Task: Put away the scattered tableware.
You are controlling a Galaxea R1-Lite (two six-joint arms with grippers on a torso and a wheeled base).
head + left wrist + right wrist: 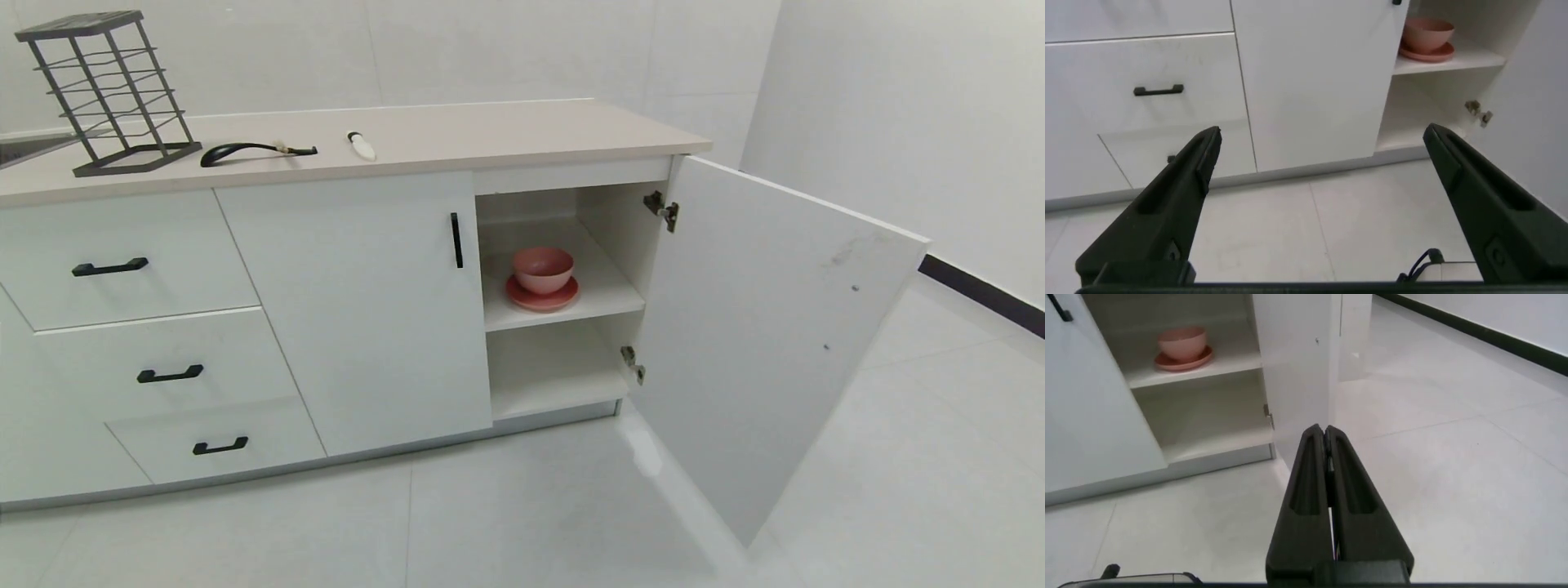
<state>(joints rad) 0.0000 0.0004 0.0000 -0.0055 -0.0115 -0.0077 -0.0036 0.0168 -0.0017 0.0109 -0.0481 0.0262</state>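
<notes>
Now, bowl [543,268] and plate [542,297] sit on the cabinet's [359,327] upper shelf, spoon [245,150] and knife [361,144] on top of it, spoon lengthwise along the front edge, probably nearer the wide-open left gripper [1323,137] than the pinched-shut right gripper [1325,431].

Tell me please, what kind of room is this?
Probably a kitchen: a long countertop over white drawers, a pink bowl on a plate inside the open cabinet, and a black ladle lying on it.

I saw three white drawers [204,351] with black bar handles beside a closed white cabinet door [359,310]; a black skirting strip [980,294] lined the right wall.
</notes>
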